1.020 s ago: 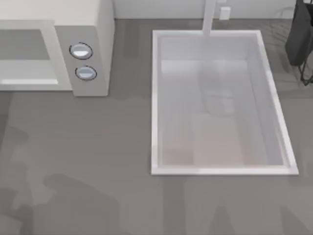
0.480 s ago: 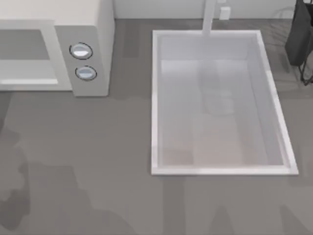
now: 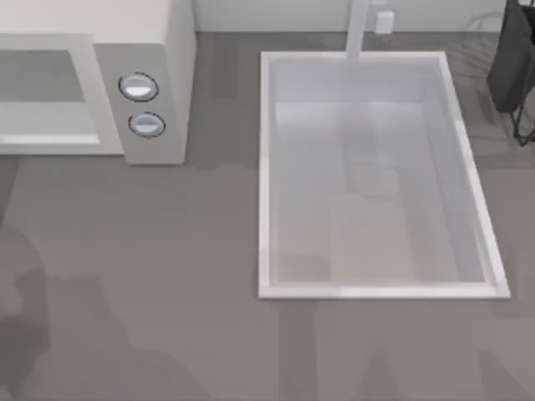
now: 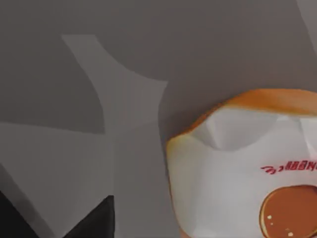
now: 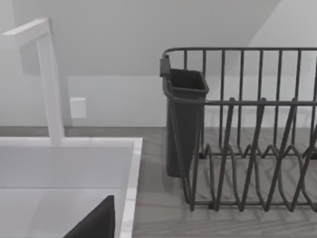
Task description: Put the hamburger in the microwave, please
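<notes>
The hamburger (image 4: 233, 168) is in the left wrist view, close up on the grey table: an orange-brown bun rim around a white wrapper with red lettering and a printed brown bun. A dark part of my left gripper (image 4: 94, 223) shows at that view's edge, apart from the hamburger. The microwave (image 3: 167, 50) stands at the table's far left in the top view, white, with a recessed grey cavity (image 3: 42, 75) and two round dials (image 3: 139, 87). A dark part of my right gripper (image 5: 96, 223) shows over the sink's corner.
A large white sink (image 3: 265, 167) fills the middle right of the table, with a white faucet (image 3: 358, 29) at its far end. A dark wire dish rack (image 5: 247, 139) with a cutlery cup (image 5: 184, 119) stands at the far right (image 3: 512, 67). Grey tabletop (image 3: 150, 276) lies open in front of the microwave.
In the top view the arm's shadow on the near left tabletop has slid further left and shrunk. The microwave, sink and rack have not moved.
</notes>
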Available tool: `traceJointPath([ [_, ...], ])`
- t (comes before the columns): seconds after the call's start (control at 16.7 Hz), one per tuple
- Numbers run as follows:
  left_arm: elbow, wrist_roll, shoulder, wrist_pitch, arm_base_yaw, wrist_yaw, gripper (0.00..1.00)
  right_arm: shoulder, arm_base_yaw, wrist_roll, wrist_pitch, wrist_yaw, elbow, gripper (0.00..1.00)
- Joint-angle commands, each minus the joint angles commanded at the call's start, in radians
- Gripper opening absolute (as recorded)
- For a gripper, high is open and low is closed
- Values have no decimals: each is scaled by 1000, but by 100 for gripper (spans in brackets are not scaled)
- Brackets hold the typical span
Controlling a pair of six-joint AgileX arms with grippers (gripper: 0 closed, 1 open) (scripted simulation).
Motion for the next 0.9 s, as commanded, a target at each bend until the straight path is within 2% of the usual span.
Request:
traceJointPath([
  [0.3,-98,6,106,214,4,0,100,0,0,0,0,0,0,100],
  [0.6,-111,7,122,236,4,0,100,0,0,0,0,0,0,100],
  [0.9,-111,7,122,236,4,0,62,0,0,0,0,0,0,100],
])
